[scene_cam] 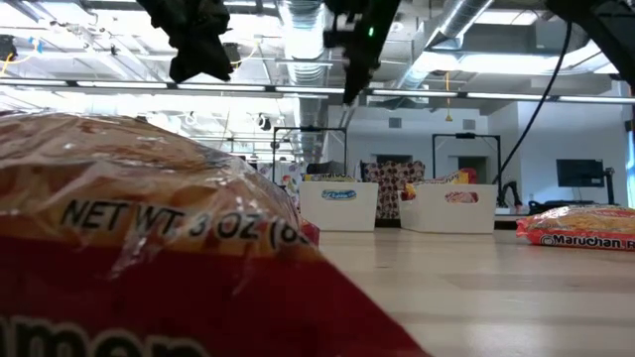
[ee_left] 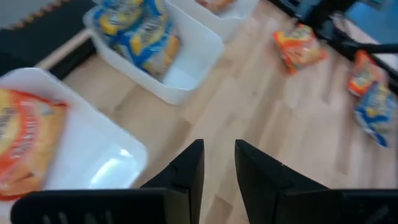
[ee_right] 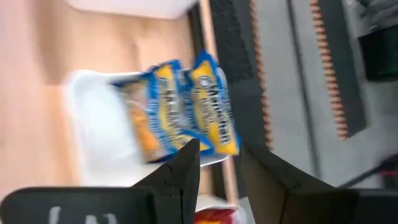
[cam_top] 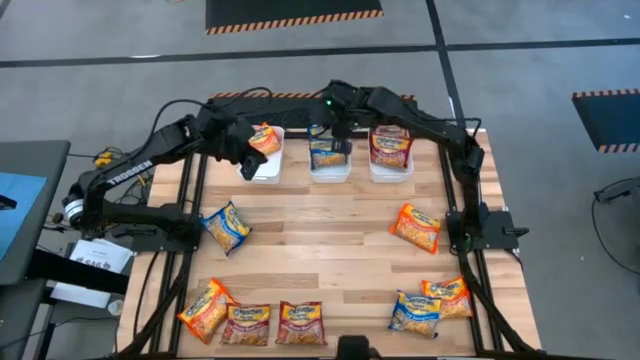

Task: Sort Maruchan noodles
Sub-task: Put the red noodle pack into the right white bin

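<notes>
Three white bins stand in a row at the table's far edge. The left bin (cam_top: 262, 165) holds an orange noodle packet (ee_left: 25, 143). Blue-and-yellow packets (ee_right: 180, 115) lie in the middle bin (cam_top: 329, 165). A dark red packet (cam_top: 390, 145) lies in the right bin. My left gripper (ee_left: 219, 155) hangs open and empty above the left bin's near side. My right gripper (ee_right: 221, 158) is open and empty, high over the middle bin. Several more packets lie flat on the wooden table.
Loose packets: blue-and-yellow (cam_top: 227, 227) at mid left, orange (cam_top: 416, 226) at mid right, orange (cam_top: 207, 310) and two dark red (cam_top: 246, 324) (cam_top: 301, 323) at near left, blue (cam_top: 414, 313) and orange (cam_top: 447, 297) at near right. The table's middle is bare wood.
</notes>
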Controlling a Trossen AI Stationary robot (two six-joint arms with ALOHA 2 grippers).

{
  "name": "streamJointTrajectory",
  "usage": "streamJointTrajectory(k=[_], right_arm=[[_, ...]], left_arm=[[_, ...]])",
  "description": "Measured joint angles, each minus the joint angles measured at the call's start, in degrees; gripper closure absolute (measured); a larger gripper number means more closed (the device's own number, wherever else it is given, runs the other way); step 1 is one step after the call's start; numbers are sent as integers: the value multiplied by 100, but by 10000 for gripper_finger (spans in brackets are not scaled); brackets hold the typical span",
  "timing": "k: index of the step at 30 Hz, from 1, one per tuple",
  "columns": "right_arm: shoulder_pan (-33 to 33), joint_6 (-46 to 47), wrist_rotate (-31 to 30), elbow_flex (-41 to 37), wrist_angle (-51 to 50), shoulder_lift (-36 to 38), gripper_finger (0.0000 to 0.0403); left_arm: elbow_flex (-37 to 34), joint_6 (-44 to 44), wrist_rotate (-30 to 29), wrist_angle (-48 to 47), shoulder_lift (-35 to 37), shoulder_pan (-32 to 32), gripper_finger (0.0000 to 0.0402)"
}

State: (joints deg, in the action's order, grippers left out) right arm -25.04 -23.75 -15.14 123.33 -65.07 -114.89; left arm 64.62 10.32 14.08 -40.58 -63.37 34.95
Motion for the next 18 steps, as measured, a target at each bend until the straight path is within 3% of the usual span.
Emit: streamJointTrajectory(k=[8,13,18], right_arm=[[456,1471,656,1179,-1703,8,277],[968,2150,905,902,-2123,393,282],[1645,2892,945,411,-2007,875,282]], left_arm=[[2,1,1064,-302,121,-69,326],[2,110,1323,-679,161,-428,326],[-45,347,1354,-722,159,-1187,326]])
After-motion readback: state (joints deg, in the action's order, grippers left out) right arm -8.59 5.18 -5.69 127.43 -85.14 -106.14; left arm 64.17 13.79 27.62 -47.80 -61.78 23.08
